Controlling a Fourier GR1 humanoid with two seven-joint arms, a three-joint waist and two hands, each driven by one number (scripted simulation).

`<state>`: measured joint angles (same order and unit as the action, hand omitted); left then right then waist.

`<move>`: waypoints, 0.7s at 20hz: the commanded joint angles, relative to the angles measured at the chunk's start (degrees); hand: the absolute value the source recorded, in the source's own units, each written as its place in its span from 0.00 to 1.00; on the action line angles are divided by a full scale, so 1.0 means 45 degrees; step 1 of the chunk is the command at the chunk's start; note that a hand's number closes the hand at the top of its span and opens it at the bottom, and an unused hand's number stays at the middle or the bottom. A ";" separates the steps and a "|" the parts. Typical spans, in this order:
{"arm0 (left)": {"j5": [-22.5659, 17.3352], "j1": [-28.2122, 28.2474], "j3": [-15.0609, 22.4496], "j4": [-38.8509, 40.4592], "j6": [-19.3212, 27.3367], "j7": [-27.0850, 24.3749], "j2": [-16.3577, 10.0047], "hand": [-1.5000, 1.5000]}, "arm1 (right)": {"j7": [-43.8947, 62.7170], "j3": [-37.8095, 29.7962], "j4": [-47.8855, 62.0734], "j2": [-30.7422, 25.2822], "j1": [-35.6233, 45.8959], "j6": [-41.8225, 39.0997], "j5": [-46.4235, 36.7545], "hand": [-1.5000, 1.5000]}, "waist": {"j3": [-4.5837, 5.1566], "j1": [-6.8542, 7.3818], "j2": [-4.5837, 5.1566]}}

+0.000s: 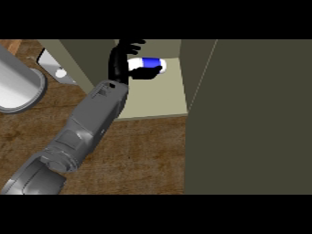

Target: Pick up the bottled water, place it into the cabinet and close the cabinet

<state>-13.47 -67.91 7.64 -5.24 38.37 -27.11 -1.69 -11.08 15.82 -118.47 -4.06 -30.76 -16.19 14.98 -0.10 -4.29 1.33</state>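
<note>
One left hand [126, 61] open beside bottled water [151, 62]: white, blue band, inside open cabinet [157, 99].

bottled water [150, 62]: partly behind left hand [121, 61] | cabinet [155, 98]: top cut off

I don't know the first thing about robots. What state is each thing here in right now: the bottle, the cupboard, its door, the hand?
bottled water: not held by the hand, inside the cabinet's opening; whether it touches the shelf cannot be told.
left hand: fingers and thumb open beside the bottled water.
cabinet: open, its pale shelf showing.
cabinet door: swung open, at the view's right.
right hand: not in view.
</note>
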 commanded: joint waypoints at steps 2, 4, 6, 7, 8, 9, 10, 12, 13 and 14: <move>0.0156 0.0215 -0.0021 0.0536 -0.0093 0.0002 -0.0669 0.00 | 0.0144 0.0186 -0.0187 -0.0054 0.0009 -0.0025 -0.0044 0.00 | 0.0039 -0.0052 0.0113; 0.0169 0.0425 -0.0038 0.0564 -0.0281 -0.0086 -0.0821 0.00 | 0.0239 0.0441 -0.0532 0.0018 -0.0230 0.0088 -0.0110 0.00 | 0.0041 0.0044 0.0067; 0.0062 0.0430 -0.0187 0.0526 -0.0175 -0.0201 -0.1006 0.00 | -0.0206 0.0181 -0.0222 -0.0139 -0.0269 -0.0166 -0.0083 0.00 | 0.0037 -0.0062 0.0112; 0.0131 0.0687 -0.0129 0.0461 -0.0246 -0.0587 -0.0918 0.00 | -0.0160 0.0412 0.0080 0.0122 0.0102 0.0079 -0.0459 0.00 | 0.0041 0.0027 0.0125; 0.0066 0.0543 -0.0223 0.0529 0.0235 -0.0411 -0.0647 0.00 | 0.0072 0.0051 -0.0034 -0.0013 0.0215 0.0038 -0.0022 0.00 | 0.0037 0.0020 0.0124; -0.0056 0.0709 -0.0358 0.0337 -0.0107 -0.0694 -0.0730 0.00 | 0.0179 -0.0393 -0.0367 -0.0320 0.0083 -0.0211 0.0591 0.00 | 0.0039 0.0003 0.0123; -0.0087 0.0377 -0.0409 0.0355 -0.0301 -0.0347 -0.0708 0.00 | -0.0255 -0.0007 0.0397 -0.0165 0.0095 -0.0300 0.0075 0.00 | 0.0033 0.0031 0.0091; -0.0135 0.0488 -0.0501 -0.0047 -0.1117 -0.0970 -0.1167 0.00 | -0.0206 -0.0021 -0.0069 -0.0255 -0.0212 -0.0171 -0.0064 0.00 | 0.0042 0.0049 0.0061; -0.0427 0.0917 -0.0809 -0.0389 -0.1220 -0.1594 -0.0868 0.00 | -0.0208 -0.0087 0.0005 -0.0194 0.0021 -0.0136 -0.0021 0.00 | 0.0044 0.0168 0.0035; -0.0512 0.0642 -0.0913 -0.0468 -0.1594 -0.1444 -0.0804 0.00 | -0.0086 -0.0230 0.0089 -0.0146 0.0377 -0.0114 0.0180 0.00 | 0.0040 0.0201 0.0033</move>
<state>-15.43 -67.39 4.40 -6.62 35.89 -30.44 -2.05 -11.68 15.60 -118.31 -4.70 -30.50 -16.71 15.06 -0.16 -4.42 1.38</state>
